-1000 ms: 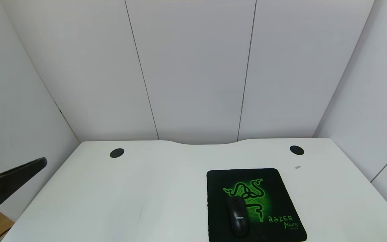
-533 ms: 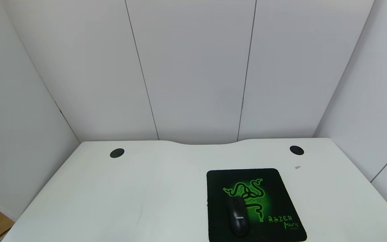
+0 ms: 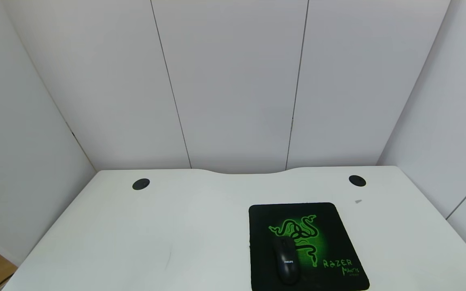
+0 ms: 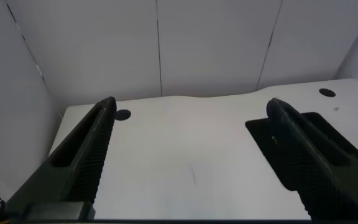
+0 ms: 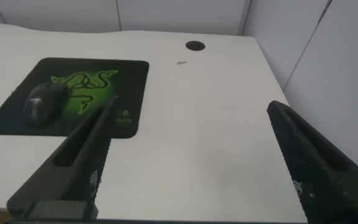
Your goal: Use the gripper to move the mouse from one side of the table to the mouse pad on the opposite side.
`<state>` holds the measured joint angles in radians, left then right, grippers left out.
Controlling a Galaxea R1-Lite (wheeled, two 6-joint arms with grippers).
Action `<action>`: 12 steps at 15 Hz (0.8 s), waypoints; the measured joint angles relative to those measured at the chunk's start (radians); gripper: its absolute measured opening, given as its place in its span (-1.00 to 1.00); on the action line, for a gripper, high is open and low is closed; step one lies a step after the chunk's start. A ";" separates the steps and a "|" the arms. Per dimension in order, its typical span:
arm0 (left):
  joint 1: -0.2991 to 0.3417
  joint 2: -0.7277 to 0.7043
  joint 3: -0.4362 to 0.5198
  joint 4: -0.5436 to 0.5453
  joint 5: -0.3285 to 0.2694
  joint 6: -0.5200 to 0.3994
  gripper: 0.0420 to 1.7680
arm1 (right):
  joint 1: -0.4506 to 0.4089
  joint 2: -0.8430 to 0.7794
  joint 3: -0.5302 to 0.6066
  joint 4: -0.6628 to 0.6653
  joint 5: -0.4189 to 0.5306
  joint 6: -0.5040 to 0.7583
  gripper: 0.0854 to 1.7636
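The black mouse (image 3: pixel 286 260) lies on the black mouse pad (image 3: pixel 334 226) with the green snake logo, at the right front of the white table (image 3: pixel 176 226). It also shows in the right wrist view (image 5: pixel 45 102) on the pad (image 5: pixel 129 74). My left gripper (image 4: pixel 191 107) is open and empty, held above and short of the table's left front, out of the head view. My right gripper (image 5: pixel 191 109) is open and empty, pulled back above the table's right front edge. A corner of the pad (image 4: pixel 260 134) shows in the left wrist view.
Two round black grommets (image 3: pixel 140 184) (image 3: pixel 357 180) sit near the far edge beside the curved notch. A small grey scrap (image 3: pixel 358 201) lies near the right grommet. White wall panels close the table in behind and at both sides.
My left gripper, seen at the head view's left edge a second ago, has drawn back and dropped out of that view. The mouse and pad have not moved.
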<state>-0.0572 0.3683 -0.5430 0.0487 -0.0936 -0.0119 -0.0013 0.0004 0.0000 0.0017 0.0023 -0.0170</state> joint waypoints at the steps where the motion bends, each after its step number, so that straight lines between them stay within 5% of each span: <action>1: -0.014 -0.026 0.000 0.015 0.001 0.001 0.94 | 0.000 0.000 0.000 0.000 0.000 0.000 0.94; 12: -0.039 -0.092 -0.053 0.027 0.162 0.082 0.94 | 0.000 0.000 0.000 0.000 0.000 0.001 0.94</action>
<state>-0.0957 0.2766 -0.5955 0.0757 0.0681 0.0700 -0.0017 0.0004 0.0000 0.0013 0.0028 -0.0162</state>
